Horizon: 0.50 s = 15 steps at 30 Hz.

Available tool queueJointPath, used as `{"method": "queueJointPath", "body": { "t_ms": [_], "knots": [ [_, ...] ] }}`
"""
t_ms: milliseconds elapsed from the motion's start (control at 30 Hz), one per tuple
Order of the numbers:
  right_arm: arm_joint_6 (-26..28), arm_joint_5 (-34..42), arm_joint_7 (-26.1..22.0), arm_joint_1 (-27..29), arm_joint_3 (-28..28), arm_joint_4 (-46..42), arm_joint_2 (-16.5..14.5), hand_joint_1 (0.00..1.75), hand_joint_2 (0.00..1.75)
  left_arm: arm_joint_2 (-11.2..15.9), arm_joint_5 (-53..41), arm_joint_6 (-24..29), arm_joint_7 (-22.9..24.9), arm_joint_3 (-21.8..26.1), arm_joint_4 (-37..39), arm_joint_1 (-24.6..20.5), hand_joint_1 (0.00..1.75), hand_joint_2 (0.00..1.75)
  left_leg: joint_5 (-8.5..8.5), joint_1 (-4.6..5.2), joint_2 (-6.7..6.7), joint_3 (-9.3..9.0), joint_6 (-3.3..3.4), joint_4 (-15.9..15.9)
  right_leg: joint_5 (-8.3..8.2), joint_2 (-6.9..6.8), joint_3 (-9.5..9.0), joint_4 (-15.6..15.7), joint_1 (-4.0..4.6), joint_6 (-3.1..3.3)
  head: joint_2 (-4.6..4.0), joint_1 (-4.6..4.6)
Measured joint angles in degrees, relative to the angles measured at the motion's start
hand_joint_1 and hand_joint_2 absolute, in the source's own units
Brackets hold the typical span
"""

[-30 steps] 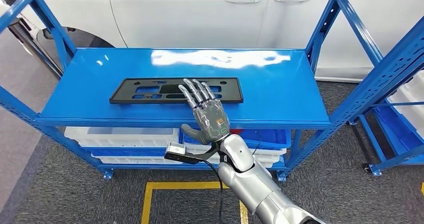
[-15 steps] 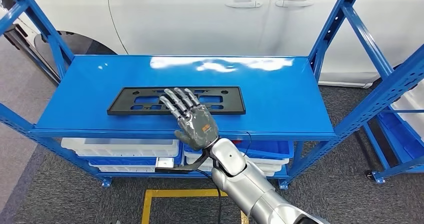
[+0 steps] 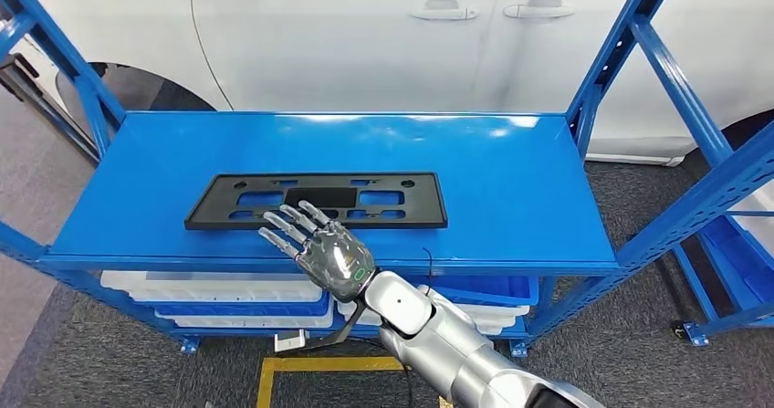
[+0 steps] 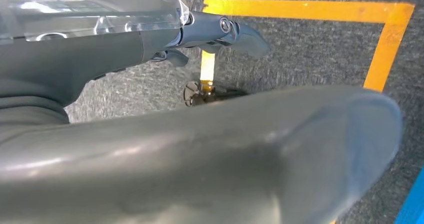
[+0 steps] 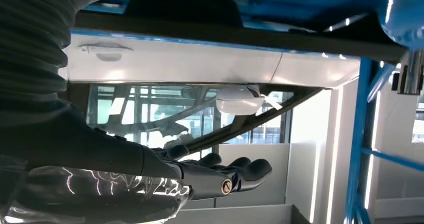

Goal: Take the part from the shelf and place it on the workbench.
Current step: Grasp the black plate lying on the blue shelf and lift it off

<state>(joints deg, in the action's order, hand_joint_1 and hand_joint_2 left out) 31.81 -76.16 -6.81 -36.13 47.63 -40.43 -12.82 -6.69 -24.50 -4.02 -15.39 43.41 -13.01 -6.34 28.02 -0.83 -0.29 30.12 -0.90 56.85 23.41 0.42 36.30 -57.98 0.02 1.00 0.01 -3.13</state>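
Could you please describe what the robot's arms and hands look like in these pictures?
The right arm is glossy silver with rounded segments. A thin black cable runs along its wrist. The right hand is dark grey with metallic segmented fingers and a small green-ringed mark on its back. Up close, the left hand has a grey ribbed cover, a thick smooth grey thumb and dark fingers under a clear plastic shell.

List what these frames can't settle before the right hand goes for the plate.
- Head view: whether the right hand touches the black plate or hovers; the fingers cover its near edge.
- Right wrist view: the plate itself; the picture looks along the blue shelf.
- Left wrist view: the left hand is partly masked by its blurred grey thumb.
- Head view: contents of the white bins, hidden under the shelf top.
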Motion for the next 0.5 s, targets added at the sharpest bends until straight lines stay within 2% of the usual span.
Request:
{"method": "queueJointPath", "body": {
  "t_ms": [67,100,167,200,233,267,333,367,400,433,500],
  "knots": [
    [0.38,-0.88,0.91,-0.34,1.11,0.93,-0.11,0.00,1.75,-0.01,-0.08,-0.02,-0.04,0.09,-0.01,-0.08,0.00,0.00,1.10,-0.12,0.08,0.39,-0.59,1.67,0.35,0.00,-0.81,0.54,-0.24,0.66,0.00,0.00],
    [0.64,-1.09,1.18,-0.53,1.58,1.34,-0.21,0.00,1.75,-0.02,-0.11,-0.05,-0.04,0.13,-0.01,-0.10,0.00,0.00,2.24,-0.19,0.08,1.60,-0.82,4.26,0.56,-0.07,-1.30,0.76,-0.37,0.96,0.00,-0.01],
    [1.30,-1.03,1.40,-0.81,2.42,2.22,-0.37,0.00,1.75,-0.05,-0.22,-0.10,-0.02,0.24,0.01,-0.04,0.00,0.00,4.99,-0.28,0.09,6.09,-1.21,12.20,1.15,-0.16,-1.98,0.81,-0.28,1.35,-0.01,-0.01],
    [1.62,-0.82,1.43,-0.87,2.76,2.64,-0.42,0.00,1.75,-0.05,-0.31,-0.12,0.03,0.31,0.01,0.03,0.00,0.00,5.64,-0.32,0.09,8.38,-1.35,15.58,1.48,-0.13,-2.33,0.80,-0.23,1.40,-0.01,-0.01],
    [1.93,-0.48,1.41,-0.89,3.02,3.00,-0.44,0.00,1.75,-0.05,-0.40,-0.12,0.07,0.36,0.01,0.10,0.00,0.00,5.15,-0.32,0.09,9.85,-1.41,17.08,1.83,-0.08,-2.77,0.80,-0.19,1.40,-0.01,-0.01],
    [2.21,-0.07,1.34,-0.91,3.16,3.22,-0.46,0.00,1.75,-0.04,-0.49,-0.09,0.11,0.40,0.01,0.14,0.00,0.00,3.45,-0.32,0.09,10.18,-1.39,16.26,2.22,-0.01,-3.31,0.79,-0.18,1.35,-0.01,-0.01],
    [2.62,0.85,1.03,-1.14,3.27,3.40,-0.62,0.00,1.75,-0.04,-0.64,-0.02,0.14,0.44,0.01,0.15,0.00,0.00,-2.04,-0.31,0.10,8.03,-1.07,9.04,3.08,0.10,-4.55,0.79,-0.18,1.11,-0.01,0.00],
    [2.70,1.26,0.81,-1.35,3.29,3.38,-0.76,0.00,1.75,-0.04,-0.71,0.03,0.15,0.46,0.01,0.12,0.00,0.00,-4.02,-0.18,0.09,6.60,-0.82,5.34,3.47,0.16,-4.99,0.73,-0.08,0.89,-0.01,-0.01],
    [2.69,1.60,0.62,-1.59,3.32,3.32,-0.89,0.00,1.75,-0.04,-0.75,0.05,0.15,0.48,0.01,0.05,0.00,0.00,-5.04,-0.04,0.10,5.53,-0.47,2.61,3.76,0.22,-5.17,0.66,0.02,0.63,-0.01,0.00],
    [2.58,1.81,0.42,-1.80,3.35,3.20,-0.99,0.00,1.75,-0.04,-0.79,0.07,0.13,0.49,0.01,-0.02,0.00,0.00,-5.17,0.10,0.08,5.01,-0.13,1.24,3.95,0.25,-5.17,0.62,0.10,0.36,-0.01,0.00],
    [2.17,1.98,0.09,-2.07,3.47,2.86,-1.11,0.00,1.75,-0.06,-0.79,0.05,0.03,0.50,0.01,-0.07,0.00,0.00,-4.60,0.14,0.04,4.77,0.57,0.76,4.15,0.24,-5.14,0.71,0.20,-0.24,-0.01,0.00]
  ]
}}
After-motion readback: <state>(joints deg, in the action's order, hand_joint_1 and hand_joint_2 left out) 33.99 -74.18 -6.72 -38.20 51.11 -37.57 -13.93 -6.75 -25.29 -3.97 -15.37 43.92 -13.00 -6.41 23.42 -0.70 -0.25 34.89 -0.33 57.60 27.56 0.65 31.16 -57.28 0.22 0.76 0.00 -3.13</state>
